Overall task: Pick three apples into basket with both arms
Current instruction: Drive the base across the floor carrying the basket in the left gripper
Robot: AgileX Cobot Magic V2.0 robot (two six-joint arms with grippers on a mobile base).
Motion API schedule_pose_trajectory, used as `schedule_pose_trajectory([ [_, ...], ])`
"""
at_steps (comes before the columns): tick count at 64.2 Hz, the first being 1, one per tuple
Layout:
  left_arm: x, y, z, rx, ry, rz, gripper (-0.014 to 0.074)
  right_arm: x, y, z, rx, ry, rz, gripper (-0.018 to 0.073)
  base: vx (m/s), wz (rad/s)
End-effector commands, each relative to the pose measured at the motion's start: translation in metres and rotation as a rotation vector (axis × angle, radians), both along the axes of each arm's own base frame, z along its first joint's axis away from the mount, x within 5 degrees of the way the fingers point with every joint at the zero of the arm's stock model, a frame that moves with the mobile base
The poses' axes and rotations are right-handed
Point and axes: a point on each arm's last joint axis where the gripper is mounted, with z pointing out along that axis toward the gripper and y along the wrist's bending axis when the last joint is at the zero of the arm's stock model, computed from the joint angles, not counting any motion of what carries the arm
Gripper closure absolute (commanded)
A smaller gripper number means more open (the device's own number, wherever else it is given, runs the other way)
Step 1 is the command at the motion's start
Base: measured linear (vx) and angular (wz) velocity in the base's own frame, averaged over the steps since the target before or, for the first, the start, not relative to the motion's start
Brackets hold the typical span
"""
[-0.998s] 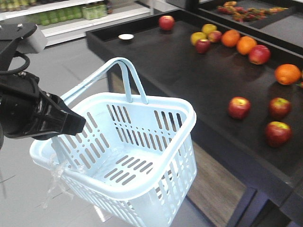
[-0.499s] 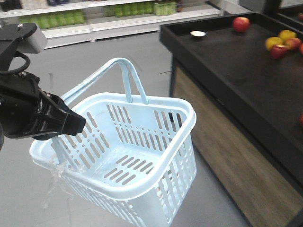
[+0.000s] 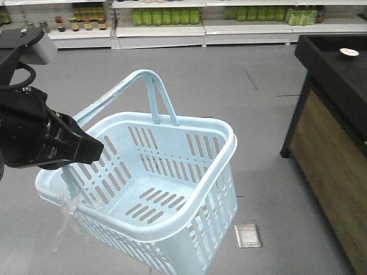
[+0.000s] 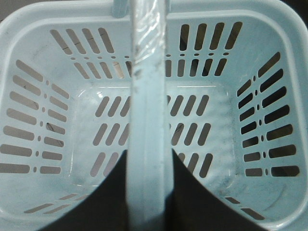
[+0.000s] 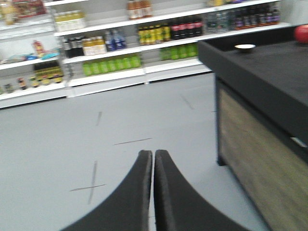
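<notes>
The pale blue basket [image 3: 225, 150] hangs in the air at the left of the front view, empty, its slotted floor bare. My left gripper [image 3: 86, 150] is shut on one hoop handle [image 4: 147, 96]; the left wrist view looks straight down the handle into the empty basket [image 4: 38, 120], with the black fingers [image 4: 202, 192] on either side. My right gripper [image 5: 153, 154] is shut with nothing in it, above the grey floor. One red apple [image 5: 302, 33] shows at the top right edge of the right wrist view, on the black table. No apples appear in the front view.
A black display table with a wood-panelled side [image 3: 332, 63] stands at the right, a small white dish [image 3: 348, 52] on it. Store shelves with bottles [image 3: 166, 17] line the back. Grey floor lies between, with a metal floor plate [image 3: 248, 235].
The whole scene has swung: the table and its fruit slid right, out of the front view. The basket and left gripper keep the same place in the frame.
</notes>
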Motion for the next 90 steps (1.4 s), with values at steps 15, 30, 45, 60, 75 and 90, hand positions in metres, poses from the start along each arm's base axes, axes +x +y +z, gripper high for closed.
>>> schedule_pose_trajectory([
  [15, -0.0044, -0.0006, 0.0192, -0.092, -0.082, 0.01, 0.0604, 0.0004, 0.0003, 0.0017, -0.019, -0.063, 0.003, 0.0561, -0.04, 0.53],
  [30, -0.0044, -0.0006, 0.0192, -0.092, -0.082, 0.01, 0.0604, 0.0004, 0.0003, 0.0018, -0.019, -0.064, 0.003, 0.0561, 0.04, 0.25],
  [45, -0.0044, -0.0006, 0.0192, -0.092, -0.082, 0.01, 0.0604, 0.0004, 0.0003, 0.0018, -0.019, -0.064, 0.003, 0.0561, 0.09, 0.17],
  [60, -0.0044, -0.0006, 0.0192, -0.092, -0.082, 0.01, 0.0604, 0.0004, 0.0003, 0.0018, -0.019, -0.064, 0.003, 0.0561, 0.14, 0.24],
  [75, -0.0044, -0.0006, 0.0192, -0.092, -0.082, 0.01, 0.0604, 0.0004, 0.0003, 0.0018, -0.019, -0.064, 0.003, 0.0561, 0.19, 0.17],
  [90, -0.0044, -0.0006, 0.0192, -0.092, -0.082, 0.01, 0.0604, 0.0004, 0.0003, 0.0018, -0.019, -0.064, 0.003, 0.0561, 0.22, 0.02],
])
